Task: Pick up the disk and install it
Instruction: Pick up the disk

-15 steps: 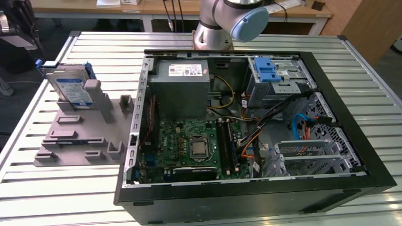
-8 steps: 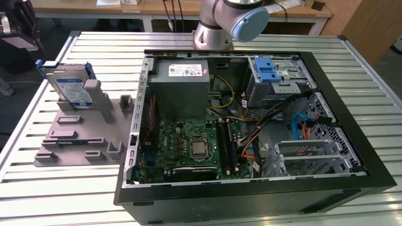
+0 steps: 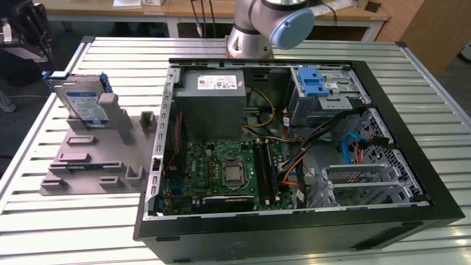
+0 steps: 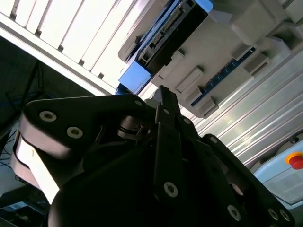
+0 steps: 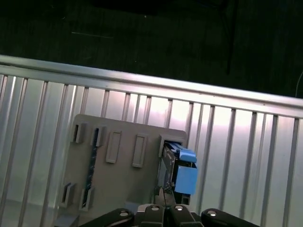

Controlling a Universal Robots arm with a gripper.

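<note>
While the gripper [image 5: 162, 194] hangs w/ jaws drawn together on nothing, the disk [image 5: 179, 171] stands on edge in the grey holder [image 5: 123, 135], just ahead of the tips, not touched. Judging by looks: metal body, stiff, fairly heavy, shock-sensitive, slick faces. Best hold prob. across the two flat faces near the free upper edge, not on the thin blue bracket [image 4: 135, 75], which may flex.

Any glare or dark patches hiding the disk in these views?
Second wrist view: table glares white, disk readable. First wrist view: dark beyond the table, disk lit. Exterior view: even light on the disk.
</note>
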